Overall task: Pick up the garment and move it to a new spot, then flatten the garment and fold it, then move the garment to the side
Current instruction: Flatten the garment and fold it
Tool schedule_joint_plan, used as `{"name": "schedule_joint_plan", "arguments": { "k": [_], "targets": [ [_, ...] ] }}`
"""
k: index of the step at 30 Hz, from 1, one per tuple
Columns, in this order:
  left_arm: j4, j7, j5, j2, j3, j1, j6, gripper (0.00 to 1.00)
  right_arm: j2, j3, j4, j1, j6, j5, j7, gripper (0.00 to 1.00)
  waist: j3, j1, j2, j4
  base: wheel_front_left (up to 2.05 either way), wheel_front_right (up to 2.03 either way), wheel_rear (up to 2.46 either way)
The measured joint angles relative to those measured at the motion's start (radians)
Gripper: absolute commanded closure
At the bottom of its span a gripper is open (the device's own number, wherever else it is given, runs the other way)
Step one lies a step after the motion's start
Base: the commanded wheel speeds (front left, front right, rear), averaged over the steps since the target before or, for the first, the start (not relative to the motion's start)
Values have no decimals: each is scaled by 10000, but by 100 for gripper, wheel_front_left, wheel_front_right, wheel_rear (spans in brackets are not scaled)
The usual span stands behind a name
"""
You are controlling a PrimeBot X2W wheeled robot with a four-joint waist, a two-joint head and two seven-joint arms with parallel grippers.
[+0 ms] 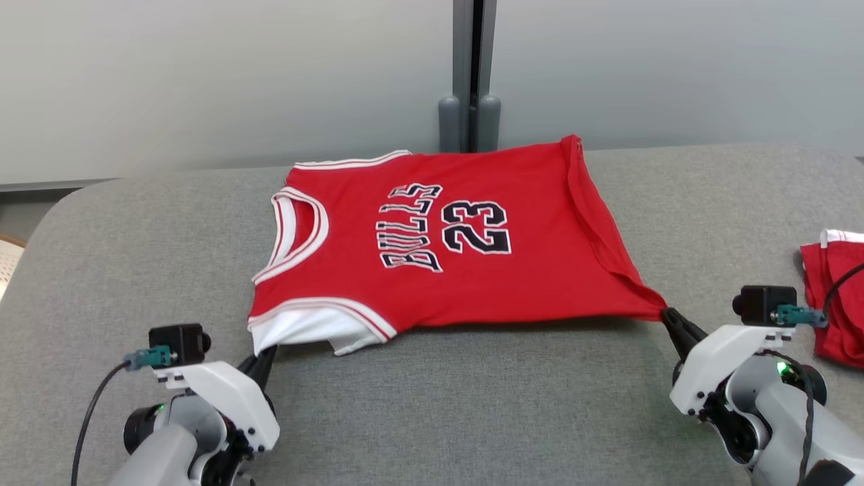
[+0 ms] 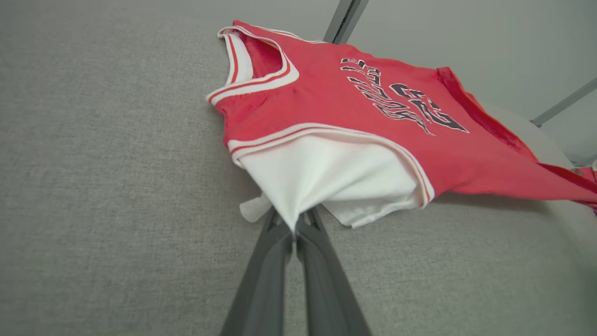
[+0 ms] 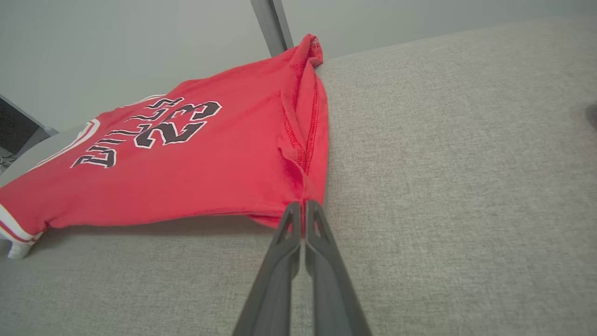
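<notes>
The garment [image 1: 432, 236] is a red sleeveless jersey with white trim and "BULLS 23" in black, spread sideways on the grey padded table, its neck to the left. My left gripper [image 1: 260, 354] is shut on the white shoulder fabric at the near left corner; in the left wrist view the garment [image 2: 354, 121] bunches into my left gripper [image 2: 295, 227]. My right gripper [image 1: 665, 314] is shut on the red hem corner at the near right; in the right wrist view the garment [image 3: 210, 158] gathers into my right gripper [image 3: 304, 205]. The near edge hangs slightly lifted between the two grips.
A second red cloth item [image 1: 837, 297] with white trim lies at the table's right edge, just beyond my right wrist. A grey post [image 1: 472, 74] stands against the wall behind the table. Bare grey table surface [image 1: 472, 405] lies in front of the jersey.
</notes>
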State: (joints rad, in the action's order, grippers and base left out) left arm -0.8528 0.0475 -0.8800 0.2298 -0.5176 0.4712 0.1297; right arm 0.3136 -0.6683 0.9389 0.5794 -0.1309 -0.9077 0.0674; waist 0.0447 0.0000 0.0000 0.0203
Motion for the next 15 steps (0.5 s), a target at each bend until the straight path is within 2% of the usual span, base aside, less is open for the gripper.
{"name": "schedule_joint_plan", "arguments": {
  "k": [7, 15],
  "targets": [
    [1281, -1126, -589, 594, -746, -1245, 2, 100, 654, -497, -313, -623, 0, -612, -738, 100, -665, 0, 0, 264, 0, 0, 0],
    [2700, -2293, -1361, 1310, -1051, -2011, 2, 100, 1509, -1170, -1112, -1322, 0, -1321, -2086, 100, -1032, 0, 0, 407, 0, 0, 0]
  ]
}}
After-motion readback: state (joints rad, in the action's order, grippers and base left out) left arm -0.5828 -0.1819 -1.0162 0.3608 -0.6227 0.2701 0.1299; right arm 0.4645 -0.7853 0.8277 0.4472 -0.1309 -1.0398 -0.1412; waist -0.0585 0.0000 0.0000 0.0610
